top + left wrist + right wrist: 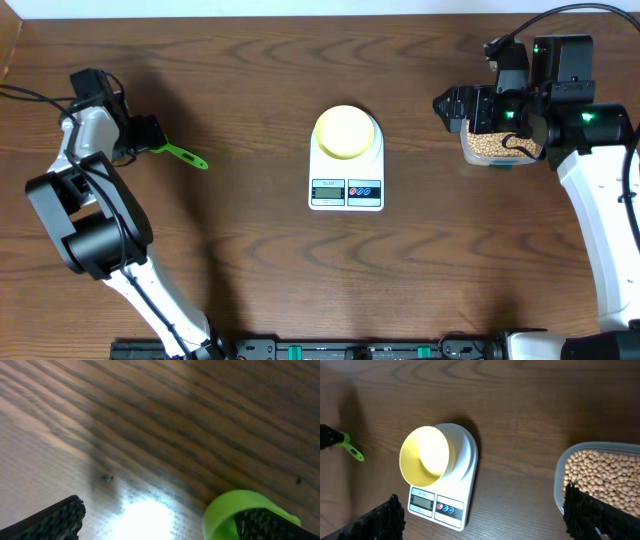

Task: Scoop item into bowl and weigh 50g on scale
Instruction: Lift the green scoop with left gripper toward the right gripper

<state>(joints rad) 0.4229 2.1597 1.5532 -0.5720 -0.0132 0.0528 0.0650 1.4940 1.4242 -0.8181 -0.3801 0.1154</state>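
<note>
The pale yellow bowl (346,132) stands empty on the white scale (346,192) at the table's middle; both also show in the right wrist view, the bowl (425,455) and the scale (457,505). The tan beans (488,148) fill a clear tub (560,480) at the right, as seen in the right wrist view (605,472). My right gripper (452,106) hangs open and empty beside the tub (485,517). My left gripper (148,135) is open low over the table (165,520). A green scoop (185,156) lies there, with its cup (225,510) round one finger.
Dark wood-grain table (250,260). The scoop's handle (351,449) points toward the scale. The right arm's body (600,200) runs along the right side, the left arm's (90,230) along the left.
</note>
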